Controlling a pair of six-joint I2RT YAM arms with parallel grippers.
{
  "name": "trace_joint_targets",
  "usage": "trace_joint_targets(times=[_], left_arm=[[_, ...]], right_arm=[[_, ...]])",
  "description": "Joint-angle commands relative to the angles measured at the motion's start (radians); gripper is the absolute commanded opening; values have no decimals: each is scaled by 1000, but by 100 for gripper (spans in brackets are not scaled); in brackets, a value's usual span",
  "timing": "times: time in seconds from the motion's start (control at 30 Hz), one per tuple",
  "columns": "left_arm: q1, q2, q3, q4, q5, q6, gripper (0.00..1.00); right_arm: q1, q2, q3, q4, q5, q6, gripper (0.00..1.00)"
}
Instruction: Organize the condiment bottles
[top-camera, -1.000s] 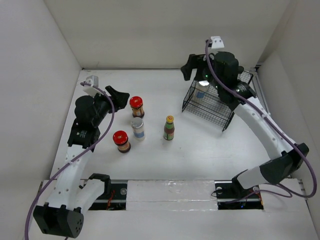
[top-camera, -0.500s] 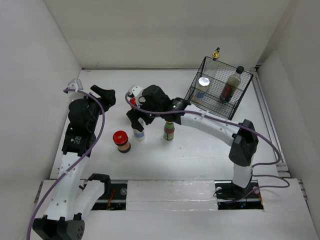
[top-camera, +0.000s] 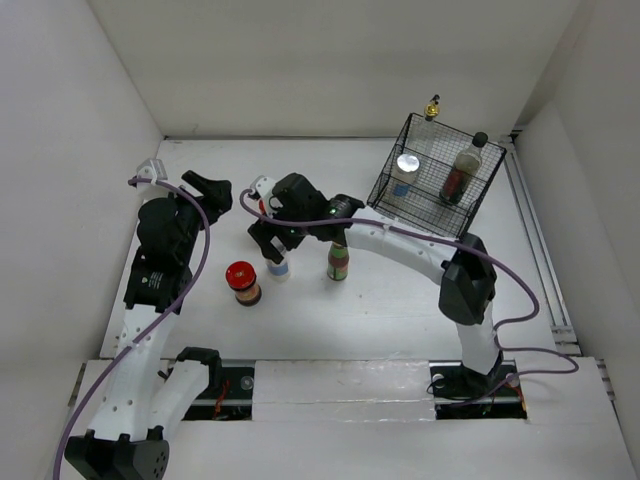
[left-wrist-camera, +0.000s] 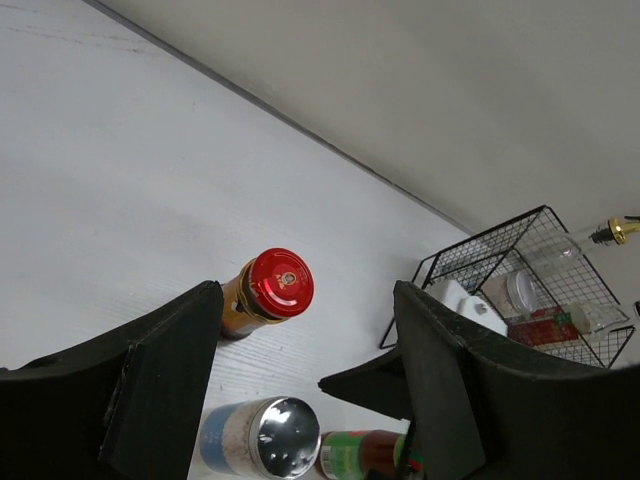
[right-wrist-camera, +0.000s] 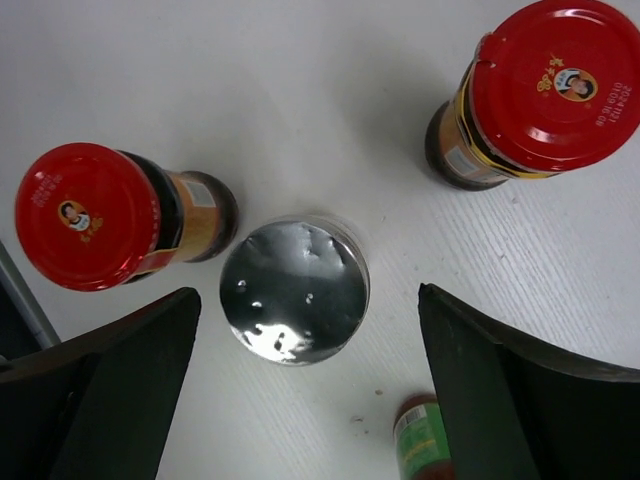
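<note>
My right gripper (top-camera: 279, 240) (right-wrist-camera: 308, 312) hangs open straight above a silver-capped white jar (right-wrist-camera: 294, 290) (top-camera: 278, 267), one finger on each side and clear of it. Two red-lidded dark jars flank that jar: one (right-wrist-camera: 88, 215) (top-camera: 242, 281) on the near side, the other (right-wrist-camera: 555, 80) (left-wrist-camera: 280, 283) on the far side. A yellow-capped green bottle (top-camera: 338, 260) stands to its right. My left gripper (top-camera: 213, 186) (left-wrist-camera: 308, 325) is open and empty, off to the left of the group. Another silver-capped jar (top-camera: 406, 166), a black-capped dark bottle (top-camera: 465, 166) and a gold-topped clear bottle (top-camera: 432, 106) are at the basket.
The black wire basket (top-camera: 420, 216) stands tilted at the back right near the wall. My right arm (top-camera: 400, 240) stretches across the middle of the table from its base. White walls close in the left, back and right sides.
My right arm swung from the basket across to the jars and now hovers over the silver-capped jar. The left gripper barely moved.
</note>
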Motion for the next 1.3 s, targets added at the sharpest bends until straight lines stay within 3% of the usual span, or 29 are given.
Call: trace_joint_targets(times=[0.0, 0.1, 0.27, 0.37, 0.53, 0.77, 1.03, 1.27], left_arm=[[5, -19, 36, 29, 12, 3, 65], [5, -19, 36, 29, 12, 3, 65], [5, -19, 36, 29, 12, 3, 65], [5, -19, 36, 29, 12, 3, 65], [5, -19, 36, 29, 3, 3, 65], [5, -19, 36, 38, 12, 3, 65], [5, -19, 27, 47, 42, 3, 65], [5, 0, 26, 47, 52, 3, 65]], right_arm=[[5, 39, 54, 10, 9, 2, 95], [5, 64, 67, 10, -3, 2, 87], [5, 58, 53, 56, 6, 27, 61], [5, -2, 6, 137, 17, 39, 54], [5, -205, -25, 283, 97, 59, 52], [-120, -474, -142, 376, 228, 106, 52], [-473, -697, -337, 340, 376, 206, 51], [-724, -714, -392, 248, 281, 257, 49]])
